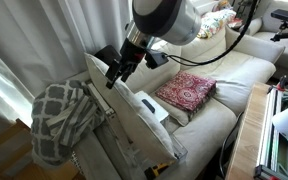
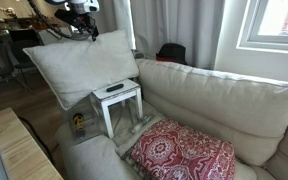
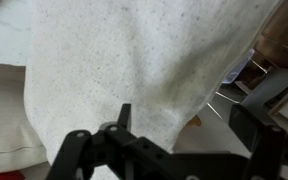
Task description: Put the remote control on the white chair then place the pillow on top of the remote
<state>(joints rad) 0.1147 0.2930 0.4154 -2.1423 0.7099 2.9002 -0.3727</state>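
Note:
My gripper (image 1: 115, 72) is open at the top edge of the big cream-white pillow (image 1: 134, 115). In an exterior view the pillow (image 2: 79, 65) is tilted beside the white chair (image 2: 122, 104), seen here as a small white seat on legs. The black remote control (image 2: 114, 88) lies flat on that seat. It also shows as a dark strip (image 1: 145, 102) past the pillow's edge. In the wrist view the pillow (image 3: 134, 60) fills most of the picture between the fingers (image 3: 184, 122).
A red patterned cushion (image 1: 187, 90) lies on the long cream sofa (image 1: 234, 75), and it also shows in an exterior view (image 2: 184, 155). A grey-and-white checked blanket (image 1: 59, 120) hangs beside the pillow. Curtains stand behind. A wooden table edge (image 2: 19, 150) is close by.

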